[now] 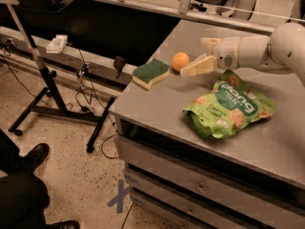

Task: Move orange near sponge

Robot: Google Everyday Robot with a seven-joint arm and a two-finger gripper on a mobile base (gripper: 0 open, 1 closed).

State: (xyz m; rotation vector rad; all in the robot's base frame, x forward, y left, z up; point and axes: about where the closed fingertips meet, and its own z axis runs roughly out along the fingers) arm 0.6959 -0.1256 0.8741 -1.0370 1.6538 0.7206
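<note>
The open, empty white gripper [192, 57] at upper right should slide away slowly, not bumping the small round orange [180, 61] beside the green-topped sponge [150, 73].

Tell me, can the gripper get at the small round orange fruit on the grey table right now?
Probably yes: the gripper sits open right beside the orange, with nothing between them; the green-topped sponge lies on its far side.

Small round orange [180, 61] just beside flat green-topped yellow sponge [150, 73], narrowly apart; tool [193, 56] at orange's far side, fingers spread.
</note>
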